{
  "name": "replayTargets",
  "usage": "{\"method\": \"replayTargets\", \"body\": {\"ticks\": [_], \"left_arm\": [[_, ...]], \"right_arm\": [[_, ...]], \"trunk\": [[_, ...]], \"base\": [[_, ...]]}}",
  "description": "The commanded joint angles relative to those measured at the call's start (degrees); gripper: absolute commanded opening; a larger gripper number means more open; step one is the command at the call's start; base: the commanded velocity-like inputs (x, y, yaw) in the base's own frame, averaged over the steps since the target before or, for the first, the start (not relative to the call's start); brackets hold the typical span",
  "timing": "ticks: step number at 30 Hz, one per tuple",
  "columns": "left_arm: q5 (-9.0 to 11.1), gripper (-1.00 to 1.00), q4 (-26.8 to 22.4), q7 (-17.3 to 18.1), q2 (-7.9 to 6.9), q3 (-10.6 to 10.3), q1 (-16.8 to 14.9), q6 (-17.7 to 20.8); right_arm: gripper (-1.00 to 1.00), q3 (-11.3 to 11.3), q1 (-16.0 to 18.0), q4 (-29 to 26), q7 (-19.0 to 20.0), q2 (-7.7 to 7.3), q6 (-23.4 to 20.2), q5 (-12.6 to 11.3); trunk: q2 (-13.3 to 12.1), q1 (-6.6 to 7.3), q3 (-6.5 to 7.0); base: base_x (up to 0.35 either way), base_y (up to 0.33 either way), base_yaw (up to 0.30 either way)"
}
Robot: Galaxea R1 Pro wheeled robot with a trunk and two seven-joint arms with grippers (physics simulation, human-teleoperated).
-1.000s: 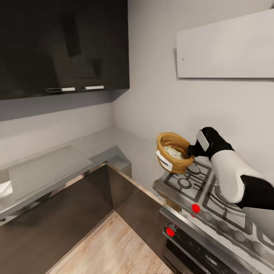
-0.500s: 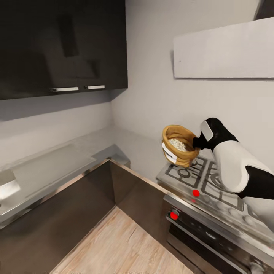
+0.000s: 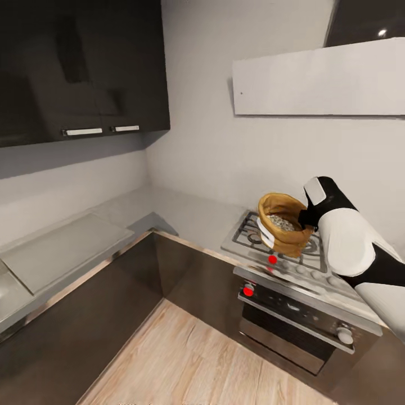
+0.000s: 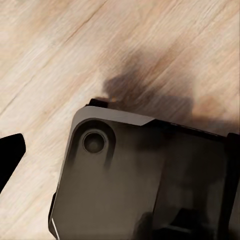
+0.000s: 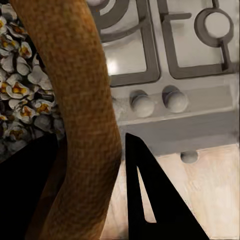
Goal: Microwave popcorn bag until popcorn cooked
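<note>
The view has swung right, bringing the hob (image 3: pixel 281 247) nearer centre. The right pincer (image 3: pixel 306 216) pinches the popcorn bag (image 3: pixel 284 230) by its rim, mouth up, so nothing spills.

so the popcorn bag (image 3: pixel 284 230) hangs in the air over the front left part of the gas hob (image 3: pixel 281 247), pinched at its rim by the right hand (image 3: pixel 306 216), with popcorn (image 5: pixel 20 100) inside it. built-in oven (image 3: pixel 295 318) sits right under the hob. the tabletop (image 3: pixel 169 211) wraps the corner to the left, wall cabinets (image 3: pixel 79 67) above it, wood floor (image 3: pixel 185 360) in front.
</note>
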State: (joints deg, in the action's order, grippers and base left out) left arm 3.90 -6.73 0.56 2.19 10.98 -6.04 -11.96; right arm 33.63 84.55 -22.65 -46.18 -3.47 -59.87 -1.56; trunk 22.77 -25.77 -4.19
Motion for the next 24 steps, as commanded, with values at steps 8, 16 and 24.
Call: {"method": "replayTargets", "body": {"ticks": [8, 16, 24], "left_arm": [[0.32, 1.0, 0.02, 0.06, 0.16, -0.08, -0.1, -0.17], [0.47, 1.0, 0.02, 0.06, 0.08, 0.0, -0.11, -0.17], [0.26, 1.0, 0.02, 0.06, 0.09, -0.08, 0.03, -0.17]], "right_arm": [[-1.0, 3.27, 0.09, -0.11, -2.66, -0.04, -0.13, -0.19], [-1.0, 12.36, 0.7, -3.11, -7.51, 0.14, -0.13, -0.56], [-1.0, 16.4, 0.64, -3.28, -8.41, 0.13, -0.13, -2.3]], "trunk": [[0.15, -0.01, -0.14], [0.15, -0.01, -0.14], [0.15, -0.01, -0.14]], "base": [[-0.274, 0.257, -0.292], [-0.279, 0.248, -0.035], [-0.249, 0.266, 0.0]]}}
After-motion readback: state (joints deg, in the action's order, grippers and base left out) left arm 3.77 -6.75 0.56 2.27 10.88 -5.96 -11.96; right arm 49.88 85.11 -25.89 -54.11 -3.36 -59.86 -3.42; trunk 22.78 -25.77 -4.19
